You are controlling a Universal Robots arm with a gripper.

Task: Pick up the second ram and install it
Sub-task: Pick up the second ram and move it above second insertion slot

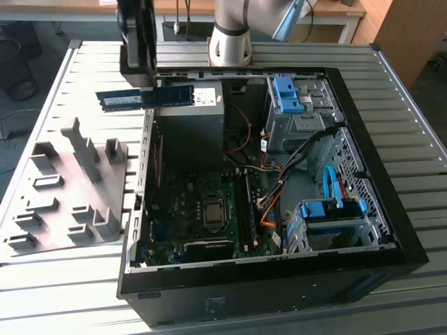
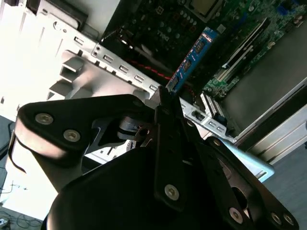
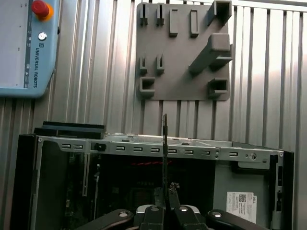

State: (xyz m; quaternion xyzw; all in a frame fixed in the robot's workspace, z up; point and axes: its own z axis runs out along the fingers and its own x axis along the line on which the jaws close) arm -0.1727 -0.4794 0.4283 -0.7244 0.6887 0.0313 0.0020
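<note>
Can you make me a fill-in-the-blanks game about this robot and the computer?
1. The end effector is holding the ____ in the air.
2. The tray with the upright slots is coloured ____.
3. The tray lies on the exterior view's ____ of the open computer case.

Missing words: second ram; grey; left.

My ribbed metal table (image 1: 63, 293) gleams — a wooden desk (image 1: 335, 12) at twelve o'clock, grey floor (image 1: 431, 98) at three.
</note>
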